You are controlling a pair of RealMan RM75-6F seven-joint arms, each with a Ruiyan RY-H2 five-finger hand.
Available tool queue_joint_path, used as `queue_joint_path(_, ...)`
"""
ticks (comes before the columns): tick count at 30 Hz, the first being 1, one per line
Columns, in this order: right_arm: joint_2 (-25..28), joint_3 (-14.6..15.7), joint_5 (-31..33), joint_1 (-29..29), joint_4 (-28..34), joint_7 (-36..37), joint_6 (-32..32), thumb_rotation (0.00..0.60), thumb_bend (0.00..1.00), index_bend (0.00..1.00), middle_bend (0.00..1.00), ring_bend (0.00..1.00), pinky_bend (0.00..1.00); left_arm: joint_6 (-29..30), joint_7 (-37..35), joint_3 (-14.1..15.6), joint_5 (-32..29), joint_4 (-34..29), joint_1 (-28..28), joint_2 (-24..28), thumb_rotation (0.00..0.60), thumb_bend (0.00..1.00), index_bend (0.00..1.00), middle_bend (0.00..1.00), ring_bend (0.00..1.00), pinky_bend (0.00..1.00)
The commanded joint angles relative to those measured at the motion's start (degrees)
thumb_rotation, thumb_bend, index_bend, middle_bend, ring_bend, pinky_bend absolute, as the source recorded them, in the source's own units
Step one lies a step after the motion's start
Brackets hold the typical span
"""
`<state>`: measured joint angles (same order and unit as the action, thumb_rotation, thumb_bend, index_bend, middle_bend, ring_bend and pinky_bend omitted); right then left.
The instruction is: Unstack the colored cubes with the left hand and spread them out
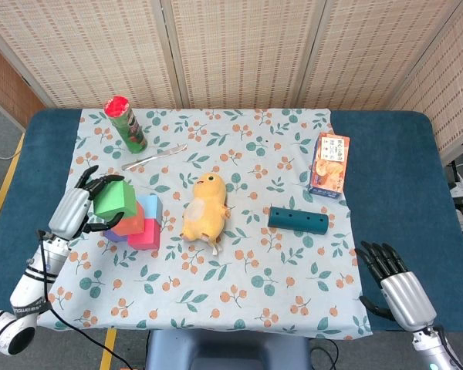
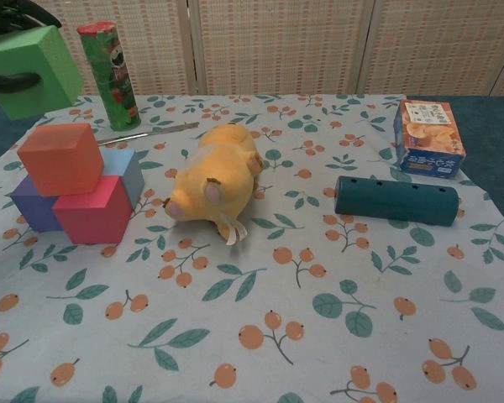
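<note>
My left hand (image 1: 76, 206) grips the green cube (image 1: 113, 200), lifted clear and tilted above the stack; in the chest view the green cube (image 2: 35, 70) hangs at the top left with dark fingers (image 2: 8, 81) around it. Below it the orange cube (image 2: 60, 158) sits on top of the pink cube (image 2: 95, 210), the purple cube (image 2: 33, 206) and the light blue cube (image 2: 128, 170). The same orange cube (image 1: 130, 223) and pink cube (image 1: 147, 233) show in the head view. My right hand (image 1: 393, 284) is open near the table's front right corner, holding nothing.
A yellow plush duck (image 1: 204, 212) lies just right of the cubes. A green chips can (image 1: 126, 123) and a knife (image 1: 154, 156) are behind them. A dark teal cylinder (image 1: 297, 220) and a snack box (image 1: 329, 165) lie to the right on the floral cloth (image 1: 239, 293).
</note>
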<state>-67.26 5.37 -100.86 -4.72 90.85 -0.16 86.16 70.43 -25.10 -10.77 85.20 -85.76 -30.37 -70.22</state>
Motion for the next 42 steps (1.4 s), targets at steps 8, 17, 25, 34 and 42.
queue_joint_path(8,0.0,0.5,-0.7,0.0,0.1,0.7,0.0,0.600,0.14,0.00,0.00,0.00,0.00,13.2,0.7,11.6,16.7,-5.0,9.3,3.3,0.600,0.41,0.39,0.56,0.43,0.02)
queue_joint_path(17,-0.3,1.0,-1.7,-0.1,0.0,0.9,-0.2,0.600,0.14,0.00,0.00,0.00,0.00,16.8,1.8,18.6,21.2,10.6,15.0,-6.7,0.600,0.41,0.39,0.55,0.42,0.03)
queue_joint_path(25,0.2,1.4,-2.6,0.2,0.4,1.4,0.7,0.600,0.14,0.00,0.00,0.00,0.00,11.0,2.2,19.6,18.7,22.7,14.4,-12.6,0.600,0.40,0.24,0.43,0.31,0.04)
queue_joint_path(34,0.0,1.5,-2.8,0.2,0.3,1.3,0.6,0.600,0.15,0.00,0.00,0.00,0.00,13.9,1.4,20.6,18.4,23.4,15.9,-11.8,0.600,0.37,0.00,0.01,0.03,0.09)
queue_joint_path(42,0.0,1.4,-3.0,0.3,0.2,1.6,1.1,0.600,0.15,0.00,0.00,0.00,0.00,17.3,-2.4,19.9,18.8,17.6,15.2,-7.9,0.600,0.36,0.00,0.00,0.00,0.10)
